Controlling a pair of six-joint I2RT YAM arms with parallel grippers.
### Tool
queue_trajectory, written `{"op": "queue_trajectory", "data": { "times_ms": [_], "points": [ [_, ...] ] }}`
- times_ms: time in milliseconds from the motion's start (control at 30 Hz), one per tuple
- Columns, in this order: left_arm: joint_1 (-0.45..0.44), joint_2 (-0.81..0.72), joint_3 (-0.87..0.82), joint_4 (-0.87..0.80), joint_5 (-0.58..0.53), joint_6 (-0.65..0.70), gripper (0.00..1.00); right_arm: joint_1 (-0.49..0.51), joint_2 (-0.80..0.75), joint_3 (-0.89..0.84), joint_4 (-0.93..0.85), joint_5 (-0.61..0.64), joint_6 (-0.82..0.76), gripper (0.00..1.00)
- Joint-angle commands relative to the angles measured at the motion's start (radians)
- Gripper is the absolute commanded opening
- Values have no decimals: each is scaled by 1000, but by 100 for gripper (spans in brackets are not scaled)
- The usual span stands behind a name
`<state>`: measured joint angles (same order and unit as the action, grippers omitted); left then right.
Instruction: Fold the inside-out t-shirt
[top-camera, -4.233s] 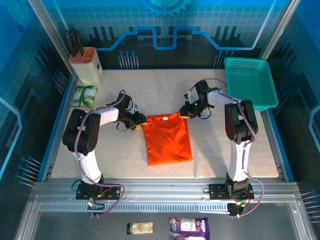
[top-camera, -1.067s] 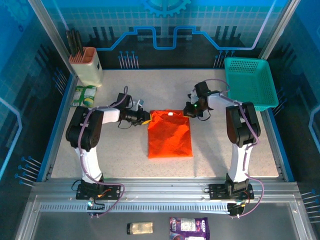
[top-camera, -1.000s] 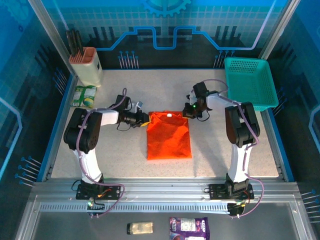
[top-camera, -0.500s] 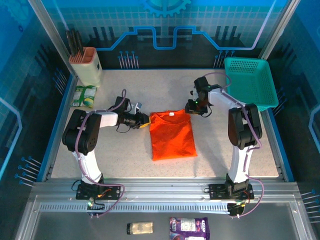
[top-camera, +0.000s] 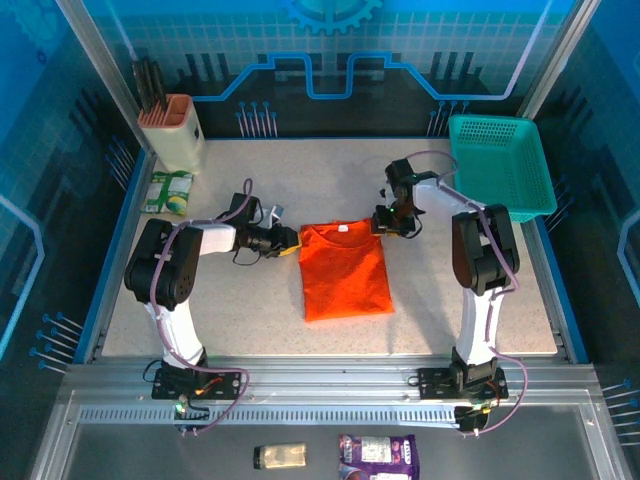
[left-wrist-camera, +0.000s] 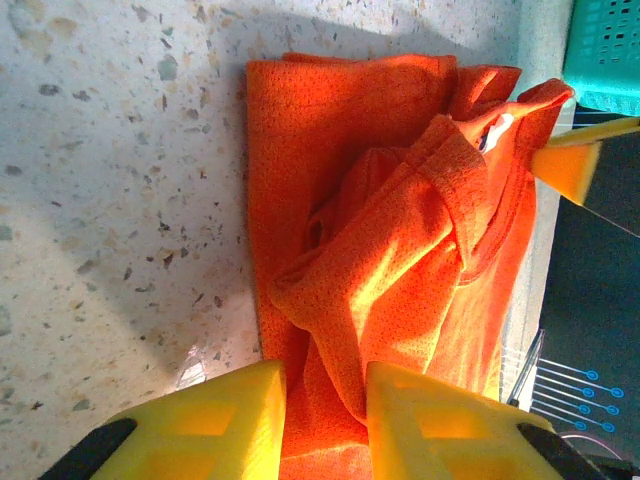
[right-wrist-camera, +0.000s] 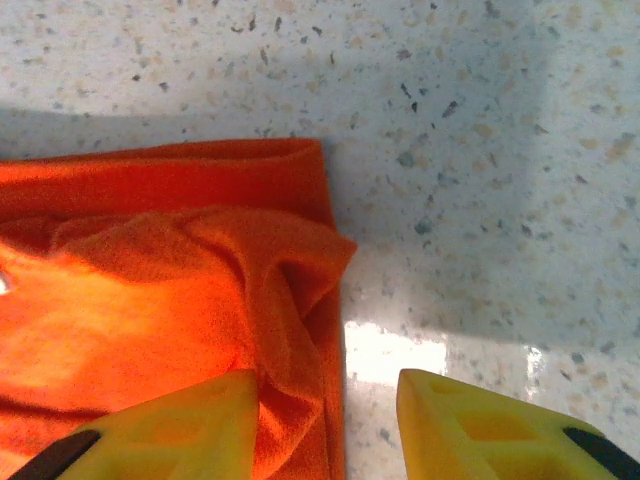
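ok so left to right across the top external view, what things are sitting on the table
green packet → orange t-shirt → teal mesh basket; the knife holder stands behind the packet, so it's left out

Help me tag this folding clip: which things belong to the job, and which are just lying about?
Job: orange t-shirt, left end effector, right end effector.
Lying about: teal mesh basket, beige holder of dark-handled tools, green packet.
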<state>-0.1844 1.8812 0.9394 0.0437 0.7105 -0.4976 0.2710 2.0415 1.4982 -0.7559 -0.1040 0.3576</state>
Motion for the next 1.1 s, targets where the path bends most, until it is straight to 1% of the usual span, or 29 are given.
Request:
{"op": "queue_trajectory", "data": {
  "times_ms": [0,133,300,400,500,667,867,967,1067],
  "points": [
    [2,-9,9,-2,11,9,28,23,64,56,-48,15,-5,42],
    [2,-11,7,-11,6,15,28,46,99,83,-75,42,-2,42],
    [2,-8,13,-24,4,20,28,85,132,116,-142,134,21,42],
    [2,-4,17,-28,4,22,28,105,151,130,-165,150,32,41],
    [2,2,22,-33,6,25,28,120,175,147,-184,146,39,38],
    [2,-1,25,-43,4,32,27,121,189,133,-166,113,59,30],
    [2,-9,24,-55,-19,39,28,113,171,111,-132,89,71,8],
    [2,-38,21,-76,-82,26,29,105,150,99,-122,82,61,0],
    [2,-79,19,-127,-193,-4,31,78,127,82,-124,72,44,0]
  ]
}}
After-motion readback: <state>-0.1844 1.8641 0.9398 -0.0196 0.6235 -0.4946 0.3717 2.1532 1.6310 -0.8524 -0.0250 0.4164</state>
